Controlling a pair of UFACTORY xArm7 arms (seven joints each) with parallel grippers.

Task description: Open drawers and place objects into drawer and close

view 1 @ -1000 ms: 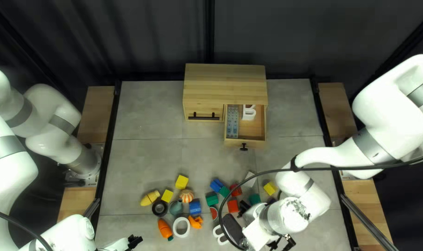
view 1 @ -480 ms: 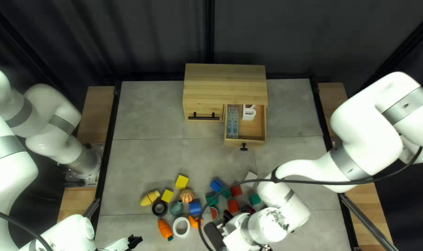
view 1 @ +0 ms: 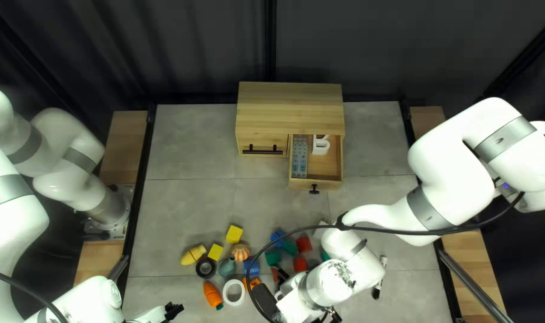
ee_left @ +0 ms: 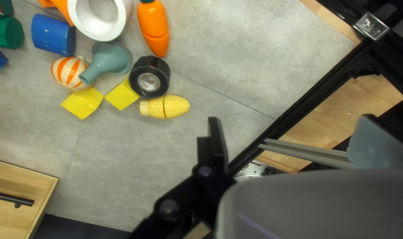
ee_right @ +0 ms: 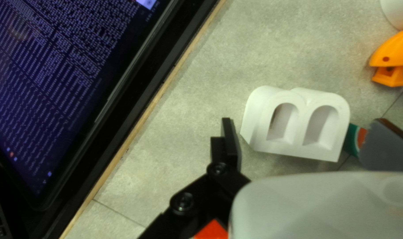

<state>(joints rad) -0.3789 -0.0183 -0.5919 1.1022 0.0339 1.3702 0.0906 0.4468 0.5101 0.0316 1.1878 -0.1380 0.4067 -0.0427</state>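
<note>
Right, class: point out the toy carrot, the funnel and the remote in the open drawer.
Toy carrot (ee_left: 153, 24): left wrist view, on its orange body.
Funnel (ee_left: 112, 57): left wrist view, on its wide cone.
Remote (view 1: 299, 157): top left view, middle of its button face.

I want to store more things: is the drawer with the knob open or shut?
Open: the drawer juts from the cabinet, a remote and white letter inside.

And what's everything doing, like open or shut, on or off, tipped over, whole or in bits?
Drawer with the small knob: open
Drawer with the long handle: shut
Left gripper: open
Right gripper: open
Screen: on
Funnel: tipped over
Toy corn: whole, halves together
Toy carrot: whole, halves together
</note>
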